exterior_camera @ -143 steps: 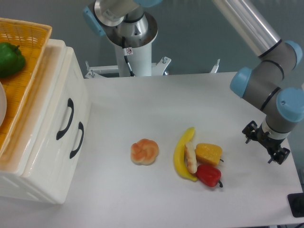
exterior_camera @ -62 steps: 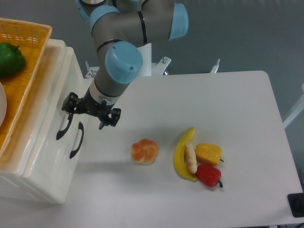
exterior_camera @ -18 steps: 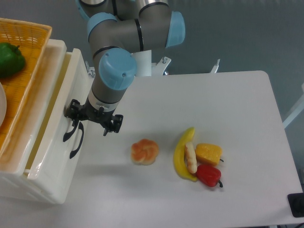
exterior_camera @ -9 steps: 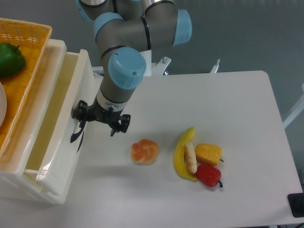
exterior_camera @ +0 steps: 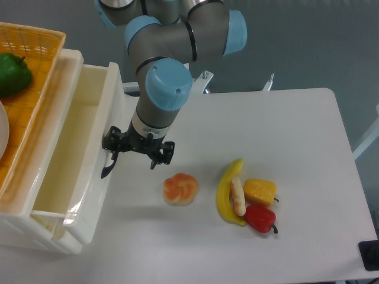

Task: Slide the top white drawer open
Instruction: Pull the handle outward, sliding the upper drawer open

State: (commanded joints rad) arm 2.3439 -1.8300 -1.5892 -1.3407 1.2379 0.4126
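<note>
At the far left we see an orange basket (exterior_camera: 41, 71) resting on top of the white cabinet (exterior_camera: 26, 228), with a green pepper (exterior_camera: 13, 72) lying in it against the left edge of the view. A sliver of something white shows at the very left edge below the pepper; we cannot tell what it is.

Just right of the basket, the top drawer (exterior_camera: 71, 154) stands pulled well out of the cabinet toward the right, so that we look down into its pale cream inside. Its front panel runs from far to near along the drawer's right side, and the black handle (exterior_camera: 108, 167) hangs on that front, partly hidden.

Our gripper (exterior_camera: 137, 155) sits right at the drawer front, its black body reaching from the handle out over the table (exterior_camera: 284, 148). One finger (exterior_camera: 112, 145) lies at the handle and the other finger (exterior_camera: 160, 156) stands apart to the right, over bare table. The fingers do not pinch the handle but merely hook it with one finger, and they stand wide open. The grey and blue arm (exterior_camera: 169, 77) rises from the gripper toward the far side.

Further right on the table lies a round bread roll (exterior_camera: 180, 189), near the gripper but apart from it. Right of that, a banana (exterior_camera: 225, 192) curves from far to near, with a small sausage-like piece (exterior_camera: 237, 196) touching its right side. A yellow pepper (exterior_camera: 260, 191) sits just beside them, and a red pepper (exterior_camera: 260, 218) lies nearer to us, touching the yellow one.
</note>
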